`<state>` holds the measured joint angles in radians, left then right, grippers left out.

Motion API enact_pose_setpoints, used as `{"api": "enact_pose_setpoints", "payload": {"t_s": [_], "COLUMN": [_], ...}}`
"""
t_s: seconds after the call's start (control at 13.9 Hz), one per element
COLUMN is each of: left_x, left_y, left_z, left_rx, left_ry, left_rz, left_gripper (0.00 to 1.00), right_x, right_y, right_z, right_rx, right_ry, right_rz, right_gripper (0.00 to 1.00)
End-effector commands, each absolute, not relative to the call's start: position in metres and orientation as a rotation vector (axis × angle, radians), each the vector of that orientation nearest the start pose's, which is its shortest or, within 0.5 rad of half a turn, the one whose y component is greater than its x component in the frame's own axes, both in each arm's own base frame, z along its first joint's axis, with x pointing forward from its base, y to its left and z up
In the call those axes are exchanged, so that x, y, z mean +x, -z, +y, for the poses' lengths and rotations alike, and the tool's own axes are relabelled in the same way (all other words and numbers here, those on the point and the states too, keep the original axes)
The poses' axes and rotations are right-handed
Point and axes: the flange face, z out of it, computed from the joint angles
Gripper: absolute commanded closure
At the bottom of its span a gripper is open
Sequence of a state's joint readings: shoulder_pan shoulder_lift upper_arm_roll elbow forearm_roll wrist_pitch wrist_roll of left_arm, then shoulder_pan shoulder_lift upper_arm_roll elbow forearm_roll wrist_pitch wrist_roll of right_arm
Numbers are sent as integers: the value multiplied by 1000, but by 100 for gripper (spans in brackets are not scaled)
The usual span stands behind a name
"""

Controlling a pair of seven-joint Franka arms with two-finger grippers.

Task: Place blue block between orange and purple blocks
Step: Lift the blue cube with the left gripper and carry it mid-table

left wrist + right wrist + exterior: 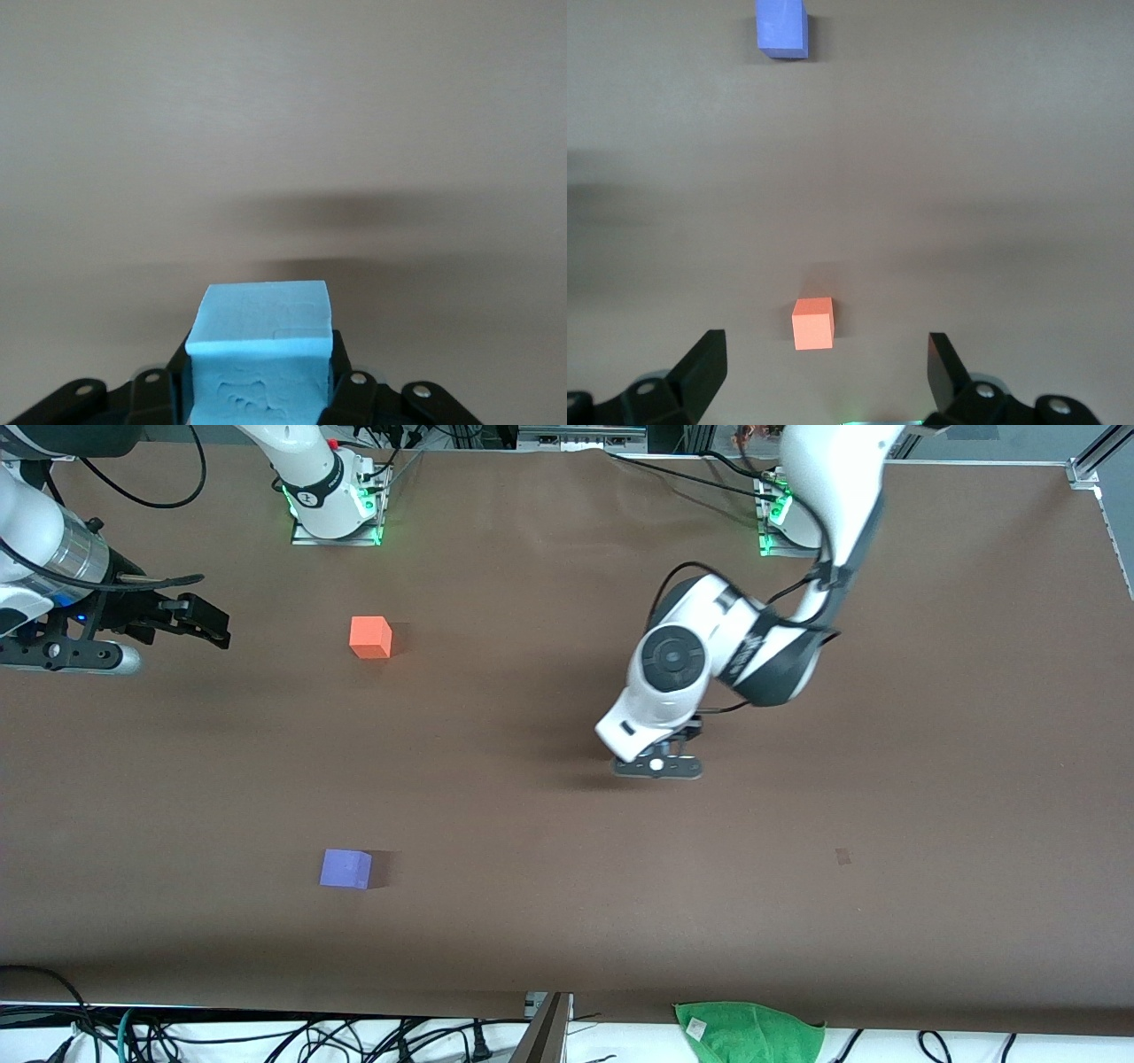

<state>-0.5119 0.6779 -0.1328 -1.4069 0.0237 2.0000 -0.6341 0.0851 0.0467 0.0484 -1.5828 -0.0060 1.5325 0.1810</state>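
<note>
A brown tabletop (567, 921) carries an orange block (370, 638) and, nearer the front camera, a purple block (345, 868), well apart, both toward the right arm's end.

Blue block (259, 354) hidden under left wrist in front view.

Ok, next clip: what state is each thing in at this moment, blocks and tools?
Blue block: gripped between the left tool's fingers, hidden in the front view.
Left tool: shut on the blue block, low over the middle of the table.
Right tool: open, empty, waiting at its end of the table.
Orange block: resting on the table, untouched.
Purple block: resting on the table, nearer the front camera than the orange block.
</note>
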Motion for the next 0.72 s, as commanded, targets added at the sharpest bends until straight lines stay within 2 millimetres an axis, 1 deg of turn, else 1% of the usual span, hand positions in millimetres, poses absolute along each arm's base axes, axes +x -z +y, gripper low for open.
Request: {"api": "enact_pose_setpoints", "payload": {"t_s": [0.0, 0.07, 0.14, 0.22, 0.29, 0.43, 0.5, 0.57, 0.65], "left_x": [591, 588, 582, 577, 573, 567, 561, 558, 558], "left_y": [-267, -251, -240, -232, -226, -212, -209, -209, -209], "left_z": [-435, -443, -456, -464, -470, -474, -479, -483, -484], "left_rx": [-3193, -3220, -3272, -3304, -3307, -3290, -3286, -3283, -3283], "left_ry": [-153, -180, -196, -199, -189, -199, -204, -200, -200], "left_rz": [-134, -188, -226, -252, -236, -205, -186, -171, -168], "left_gripper": [72, 64, 64, 65, 65, 63, 62, 56, 33], "right_x": [558, 559, 559, 559, 559, 560, 561, 561, 561], "right_y": [-594, -594, -593, -594, -594, -594, -595, -595, -595], "right_z": [73, 73, 72, 71, 70, 68, 69, 69, 69], "right_rx": [-3140, -3140, -3140, -3140, -3140, -3139, -3139, -3138, -3138], "right_ry": [-158, -160, -162, -160, -158, -146, -141, -139, -136], "right_rz": [82, 82, 84, 89, 91, 96, 96, 96, 99], "right_gripper": [0, 0, 0, 0, 0, 0, 0, 0, 0]}}
